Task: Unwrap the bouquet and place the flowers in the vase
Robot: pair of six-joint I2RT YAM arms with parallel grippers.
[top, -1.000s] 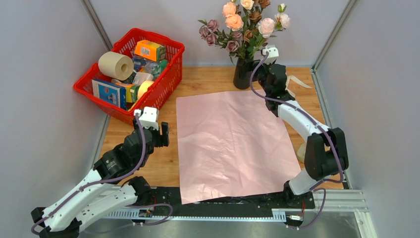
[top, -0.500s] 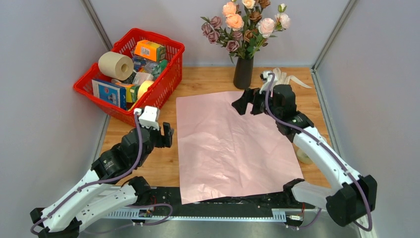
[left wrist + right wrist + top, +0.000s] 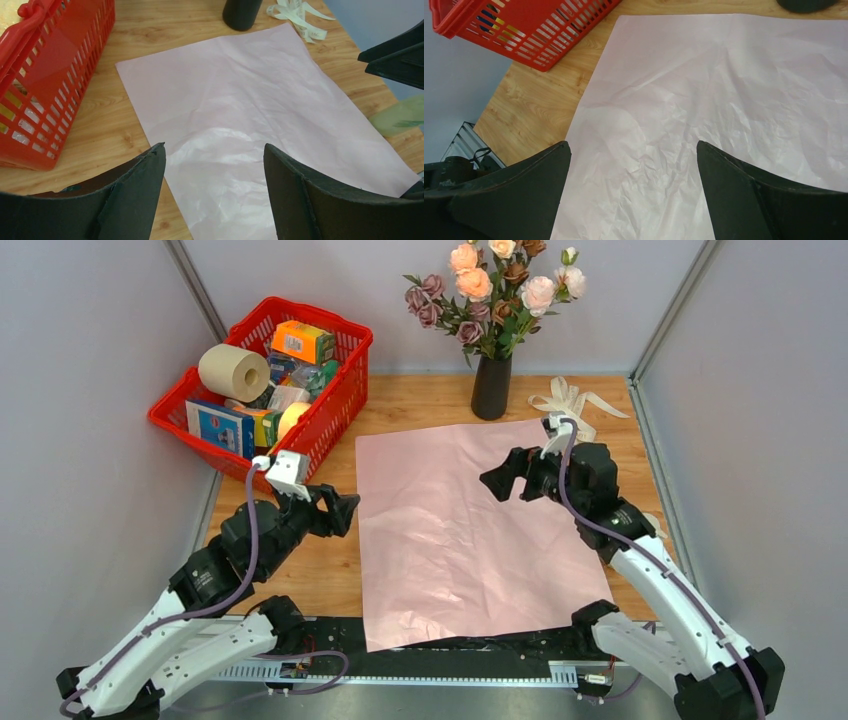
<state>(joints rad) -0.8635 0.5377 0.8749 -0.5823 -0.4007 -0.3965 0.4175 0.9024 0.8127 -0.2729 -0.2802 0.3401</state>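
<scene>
No text is legible: print on the boxes [image 3: 220, 426] in the far-left basket [image 3: 326, 422] and on the far-right ribbon [image 3: 571, 400] is too small to read.

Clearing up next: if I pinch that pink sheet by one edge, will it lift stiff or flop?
Probably flops: the pink sheet looks thin and wrinkled. It is likely light and lies flat on the table, so it may slide rather than lift.

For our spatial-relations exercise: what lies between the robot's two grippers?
The top view shows the pink paper sheet, lying flat on the table between the open left gripper and the open right gripper.
</scene>
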